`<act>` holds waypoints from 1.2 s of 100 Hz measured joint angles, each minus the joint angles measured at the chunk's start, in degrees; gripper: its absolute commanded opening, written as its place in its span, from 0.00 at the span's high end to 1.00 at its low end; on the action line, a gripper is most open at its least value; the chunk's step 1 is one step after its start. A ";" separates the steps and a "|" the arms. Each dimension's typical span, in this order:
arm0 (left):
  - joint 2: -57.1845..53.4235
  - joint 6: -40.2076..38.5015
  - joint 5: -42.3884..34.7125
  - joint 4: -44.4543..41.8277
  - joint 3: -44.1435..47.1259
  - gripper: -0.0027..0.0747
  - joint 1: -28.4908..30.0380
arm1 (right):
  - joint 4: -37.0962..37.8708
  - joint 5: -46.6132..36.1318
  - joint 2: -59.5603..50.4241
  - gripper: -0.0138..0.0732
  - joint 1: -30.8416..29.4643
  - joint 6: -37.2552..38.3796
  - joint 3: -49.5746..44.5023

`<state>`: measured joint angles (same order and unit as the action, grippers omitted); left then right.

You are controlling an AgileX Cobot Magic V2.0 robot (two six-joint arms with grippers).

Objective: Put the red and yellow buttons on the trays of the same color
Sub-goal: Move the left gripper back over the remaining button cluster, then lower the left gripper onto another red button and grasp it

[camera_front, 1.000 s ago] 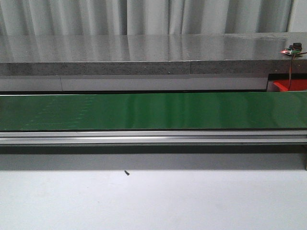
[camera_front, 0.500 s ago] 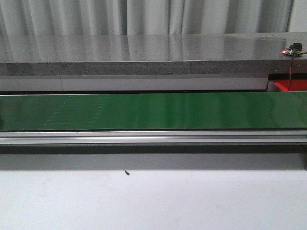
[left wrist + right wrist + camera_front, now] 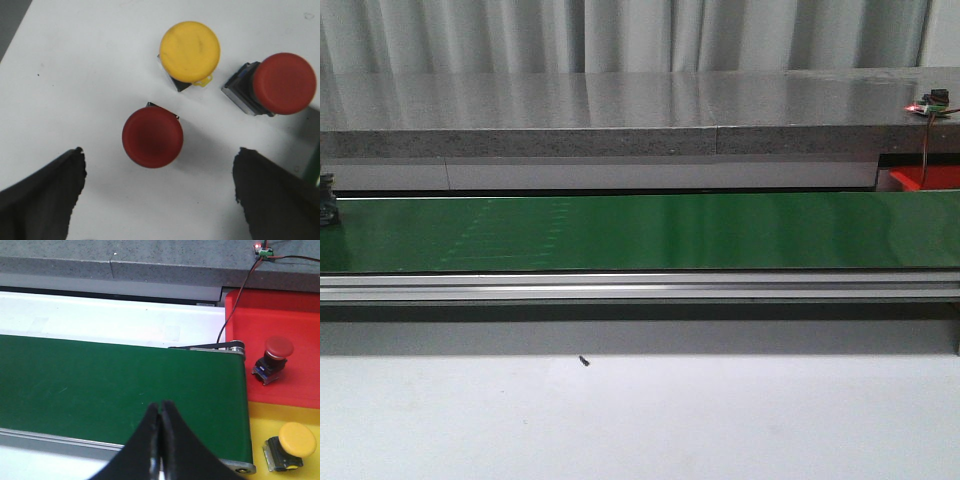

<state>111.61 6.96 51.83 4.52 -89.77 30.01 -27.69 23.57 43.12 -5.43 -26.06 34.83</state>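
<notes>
Buttons: three loose on the white surface in the left wrist view — near red button (image 3: 152, 137) upright, cap up, between the open fingers; yellow button (image 3: 190, 51) just beyond it; far red button (image 3: 282, 84) off to one side, upright but seen at an angle, so its grey body shows.
Already sorted: one red button (image 3: 272, 358) on the red tray (image 3: 300, 315); one yellow button (image 3: 291, 444) on the yellow tray (image 3: 285, 415); both trays just past the end of the green belt (image 3: 640, 232).
Change: dark object (image 3: 327, 200) now at the far left edge of the front view, by the belt's left end; absent half a second ago; too little visible to name, possibly part of the left arm.
Unchanged: belt bare along its visible length, as in both earlier front views.
Left gripper (image 3: 155, 200): spread wide, holding nothing, poised above the near red button.
Right gripper (image 3: 160, 440): fingers pressed together, nothing between them, hanging over the belt near the trays.
Meaning for the task: likely an approach to another pick on the left; near red button the probable target, yellow one close enough to be nudged.
Remaining: three buttons not yet on trays.
</notes>
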 measured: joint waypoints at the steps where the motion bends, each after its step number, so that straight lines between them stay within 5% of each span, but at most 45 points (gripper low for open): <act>1: 0.12 0.00 -0.22 0.00 0.00 0.21 0.00 | 0.00 0.00 0.00 0.98 0.00 0.00 0.00; 33: 5.22 0.00 -3.82 -0.55 0.00 0.24 0.13 | 0.00 0.00 0.00 0.98 0.00 0.00 0.00; 71: 5.85 0.00 -5.14 -0.65 0.00 0.83 0.13 | 0.00 0.00 0.00 0.98 0.00 0.00 0.00; 120: -4.51 0.86 -3.01 0.14 0.10 0.85 -1.58 | 0.00 0.00 0.00 0.98 0.00 0.00 0.00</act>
<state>107.10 7.82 48.82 4.66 -89.67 28.44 -27.69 23.57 43.12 -5.43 -26.06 34.83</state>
